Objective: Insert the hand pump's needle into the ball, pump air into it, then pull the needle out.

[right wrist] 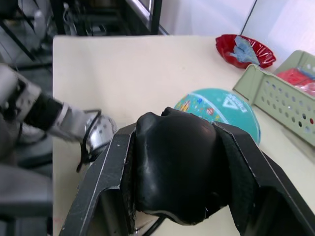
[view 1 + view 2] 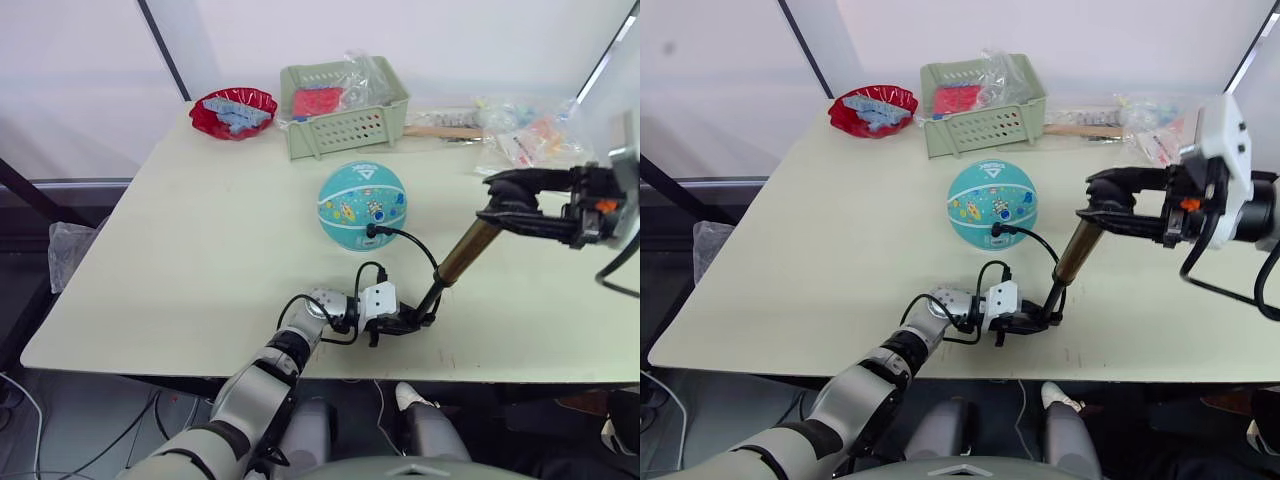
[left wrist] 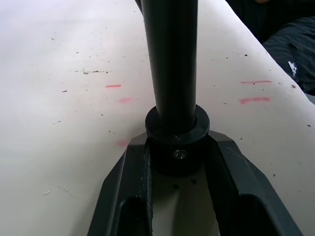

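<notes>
Already, the needle (image 2: 371, 229) appears seated in the 1 ball (image 2: 362, 205), sitting mid-table at 12 o'clock from the left gripper (image 2: 398, 322). That gripper is closed on the base of the 1 hand pump (image 2: 456, 256); at 2 o'clock, the right gripper (image 2: 500, 205) is clamped on its T-handle. Pumping and withdrawal are judged outstanding. Behind, 1 red bowl (image 2: 233, 111) and 1 green basket (image 2: 343, 108) stand.

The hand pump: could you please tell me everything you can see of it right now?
The hand pump is a slim brass-gold metal cylinder with black ends, tilted over the table. The left gripper clamps its lower black end near the table's front edge; the right gripper grips the black handle at its raised end. A thin black hose loops from the lower end to the teal ball, where its fitting meets the ball's near side.
</notes>
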You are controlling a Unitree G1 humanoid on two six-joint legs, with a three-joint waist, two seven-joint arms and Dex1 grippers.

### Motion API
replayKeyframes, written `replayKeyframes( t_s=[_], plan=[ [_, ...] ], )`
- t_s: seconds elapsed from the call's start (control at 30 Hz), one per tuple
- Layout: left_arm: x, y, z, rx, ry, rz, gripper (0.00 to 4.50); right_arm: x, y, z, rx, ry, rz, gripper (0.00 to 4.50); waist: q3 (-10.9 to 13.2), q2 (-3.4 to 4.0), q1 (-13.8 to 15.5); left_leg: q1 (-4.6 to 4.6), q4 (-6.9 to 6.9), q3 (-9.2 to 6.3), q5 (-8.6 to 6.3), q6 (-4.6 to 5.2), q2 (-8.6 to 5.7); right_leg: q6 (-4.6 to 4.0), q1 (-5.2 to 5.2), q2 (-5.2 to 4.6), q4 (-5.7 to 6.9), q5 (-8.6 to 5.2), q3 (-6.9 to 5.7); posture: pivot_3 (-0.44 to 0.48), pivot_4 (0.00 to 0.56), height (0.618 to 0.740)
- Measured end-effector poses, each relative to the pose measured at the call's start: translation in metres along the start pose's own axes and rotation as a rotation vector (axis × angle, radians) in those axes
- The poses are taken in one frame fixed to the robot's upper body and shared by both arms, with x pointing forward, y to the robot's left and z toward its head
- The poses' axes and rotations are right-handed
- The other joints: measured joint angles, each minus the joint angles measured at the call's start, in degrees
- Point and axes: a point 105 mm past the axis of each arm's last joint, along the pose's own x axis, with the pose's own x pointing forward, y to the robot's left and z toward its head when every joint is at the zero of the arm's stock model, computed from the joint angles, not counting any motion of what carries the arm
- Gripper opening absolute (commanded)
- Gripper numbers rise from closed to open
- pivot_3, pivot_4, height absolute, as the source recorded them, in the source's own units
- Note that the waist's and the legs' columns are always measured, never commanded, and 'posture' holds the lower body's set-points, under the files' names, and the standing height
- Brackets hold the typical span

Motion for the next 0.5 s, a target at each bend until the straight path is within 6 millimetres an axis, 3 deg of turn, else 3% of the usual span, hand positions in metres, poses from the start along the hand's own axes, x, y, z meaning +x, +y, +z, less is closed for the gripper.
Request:
replayKeyframes(
  t_s=[0.23,0.43,0.5],
  plan=[
    [-0.002,-0.001,-0.004,-0.006,0.012,0.003,1.03,0.015,0.014,-0.034,0.004,0.011,0.019,1.94,-0.49,-0.55,-0.07,0.12,0.00,-0.02,0.00,0.00,0.04,0.00,0.02,0.08,0.00,-0.01,-0.02,0.000,0.150,0.736],
    [-0.001,-0.001,-0.004,-0.005,0.013,0.002,1.03,0.026,0.021,-0.061,0.025,0.028,0.013,1.94,-0.51,-0.58,-0.03,0.11,0.00,-0.01,0.00,0.00,0.02,-0.01,0.02,0.09,0.00,0.00,-0.02,0.000,0.150,0.736],
    [-0.002,-0.001,-0.004,-0.006,0.016,0.002,1.03,0.037,0.029,-0.079,0.047,0.016,0.006,1.94,-0.59,-0.67,-0.02,0.12,-0.01,-0.03,0.00,0.00,0.03,-0.02,0.03,0.14,0.00,-0.01,-0.01,0.000,0.150,0.736]
  ],
)
